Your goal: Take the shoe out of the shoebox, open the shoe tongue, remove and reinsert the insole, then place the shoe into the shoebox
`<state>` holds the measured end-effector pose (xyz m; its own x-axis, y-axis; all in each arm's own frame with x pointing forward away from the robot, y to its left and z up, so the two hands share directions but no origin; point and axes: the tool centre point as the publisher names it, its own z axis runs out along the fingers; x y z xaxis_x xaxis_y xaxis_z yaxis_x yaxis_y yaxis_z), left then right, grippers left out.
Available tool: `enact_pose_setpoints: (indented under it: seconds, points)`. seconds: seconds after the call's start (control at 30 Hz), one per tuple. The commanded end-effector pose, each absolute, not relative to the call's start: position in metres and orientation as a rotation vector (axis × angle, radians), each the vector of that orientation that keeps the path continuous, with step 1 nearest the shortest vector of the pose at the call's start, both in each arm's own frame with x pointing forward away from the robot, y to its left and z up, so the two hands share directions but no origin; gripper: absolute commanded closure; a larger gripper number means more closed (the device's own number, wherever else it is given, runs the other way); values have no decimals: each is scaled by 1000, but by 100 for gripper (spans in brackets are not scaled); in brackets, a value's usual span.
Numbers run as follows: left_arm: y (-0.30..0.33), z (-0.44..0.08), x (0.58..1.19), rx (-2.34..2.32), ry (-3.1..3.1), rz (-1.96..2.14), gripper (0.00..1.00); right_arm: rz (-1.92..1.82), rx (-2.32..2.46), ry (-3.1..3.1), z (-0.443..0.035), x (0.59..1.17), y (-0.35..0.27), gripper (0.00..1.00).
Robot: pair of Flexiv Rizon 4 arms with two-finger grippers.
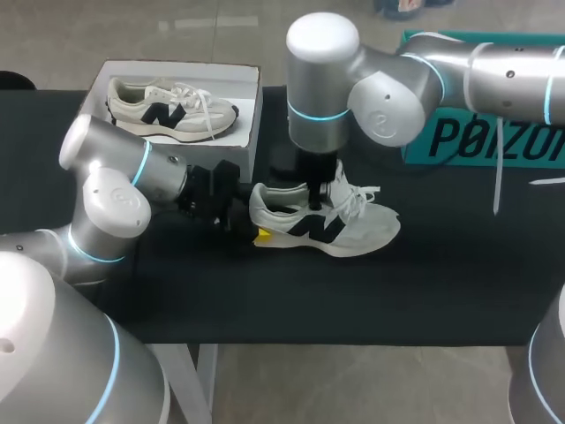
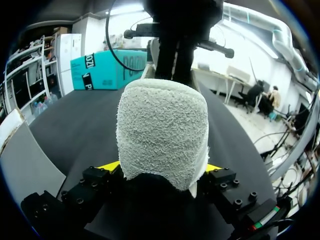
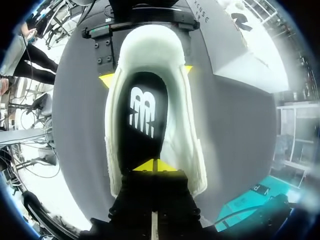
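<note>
A white sneaker with dark side marks lies on the black table, toe to the right. My left gripper has the heel between its wide-set fingers, and both yellow tips touch it from either side. From above, my right gripper dips into the shoe's mouth. Its yellow tips are pressed together on the black insole, near the tongue end. Whether they pinch the insole cannot be seen. The white shoebox stands at the back left.
A second matching sneaker lies inside the shoebox. A teal box stands at the back right of the table. The black tabletop stretches in front of the shoe.
</note>
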<state>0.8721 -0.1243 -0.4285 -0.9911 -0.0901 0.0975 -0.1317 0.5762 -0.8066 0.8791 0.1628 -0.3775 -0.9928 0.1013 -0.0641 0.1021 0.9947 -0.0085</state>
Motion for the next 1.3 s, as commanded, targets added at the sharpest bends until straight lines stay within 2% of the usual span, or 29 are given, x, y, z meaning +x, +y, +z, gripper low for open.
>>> enact_pose_setpoints:
  seconds: [0.03,0.23,0.73,1.3]
  points:
    - [-125,-429,874,194,-2748,1411,100,-28,149,3062,-371,877,160,100]
    - [-125,-429,874,194,-2748,1411,100,5,76,3054,-371,882,155,100]
    - [-125,-429,874,194,-2748,1411,100,-24,100,3119,-415,885,162,100]
    - [-125,-429,874,194,-2748,1411,100,-111,130,3107,-433,900,161,100]
